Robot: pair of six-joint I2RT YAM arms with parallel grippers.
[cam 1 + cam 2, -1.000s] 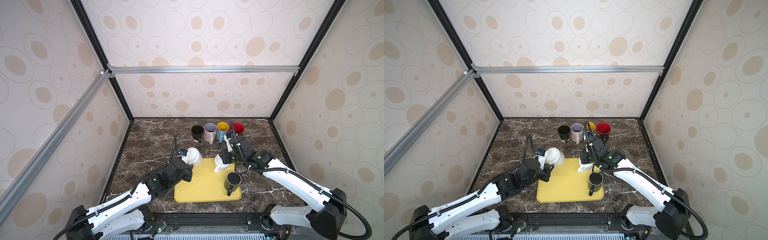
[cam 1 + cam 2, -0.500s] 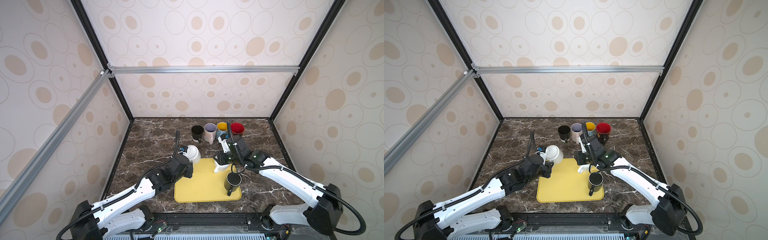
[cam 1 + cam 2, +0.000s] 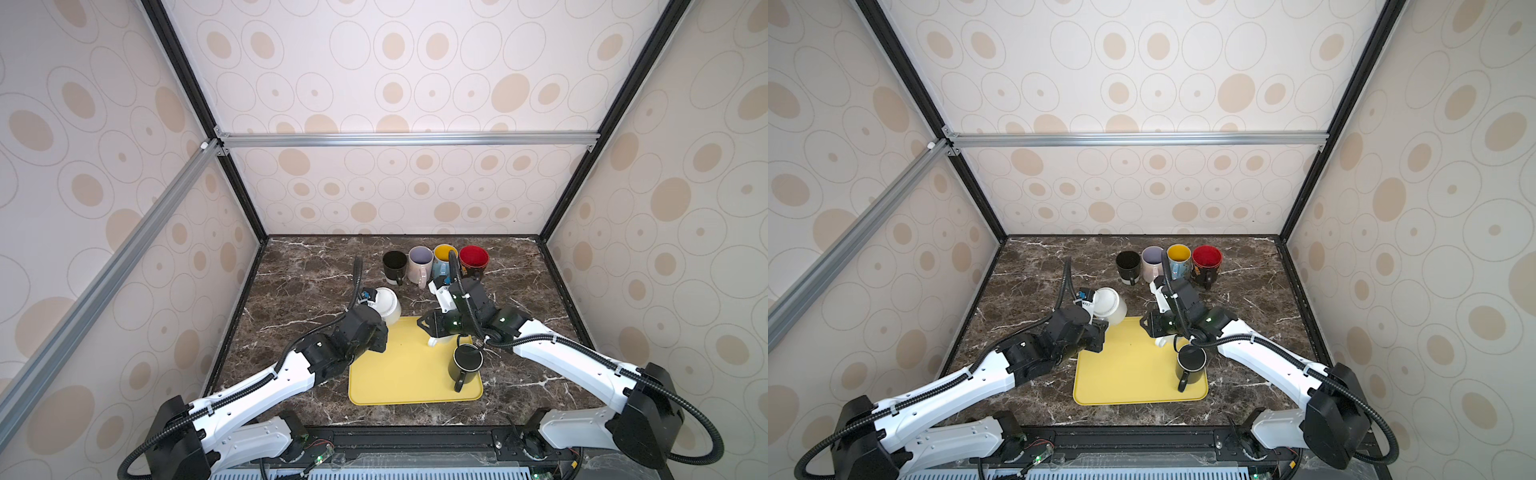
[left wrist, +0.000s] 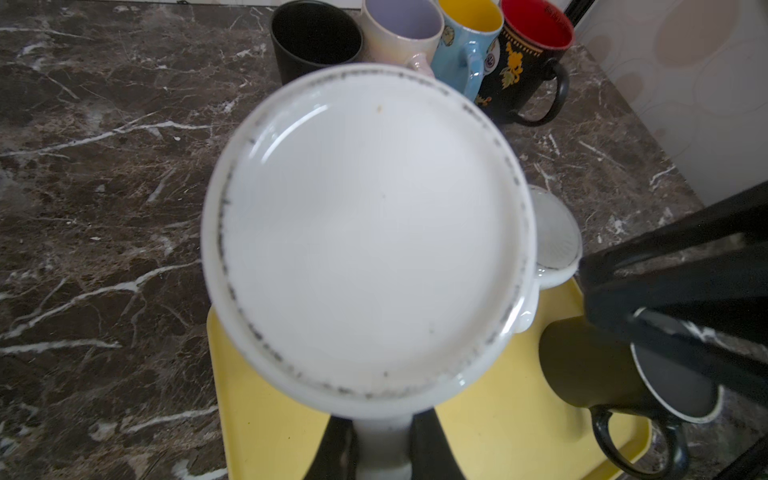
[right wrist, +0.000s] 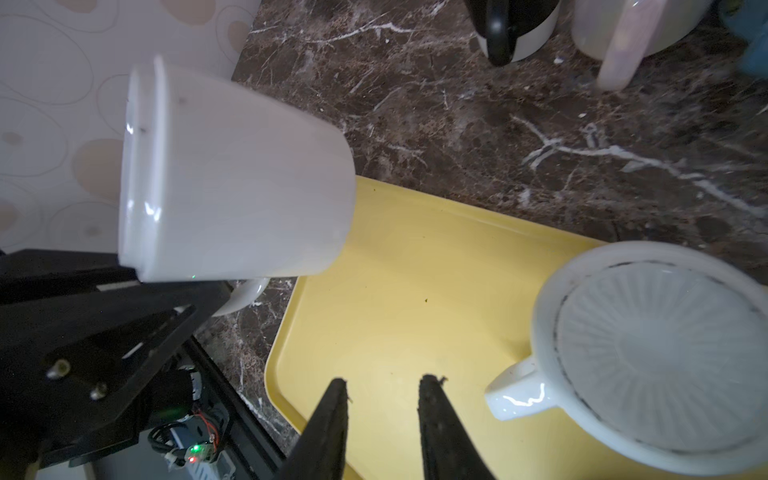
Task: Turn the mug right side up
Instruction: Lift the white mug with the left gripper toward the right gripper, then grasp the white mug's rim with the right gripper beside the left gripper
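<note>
Right gripper, empty and slightly open, has swung toward nine o'clock and could knock the white mug, pinched by its handle, from the left gripper.

A mug row stands behind the tray, which bears an overturned mug behind an upright mug.

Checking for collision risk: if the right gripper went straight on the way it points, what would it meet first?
Probably the bare yellow tray: the right gripper, open and empty, points down at it. The upside-down white cup sits beside that line; depth is uncertain.
</note>
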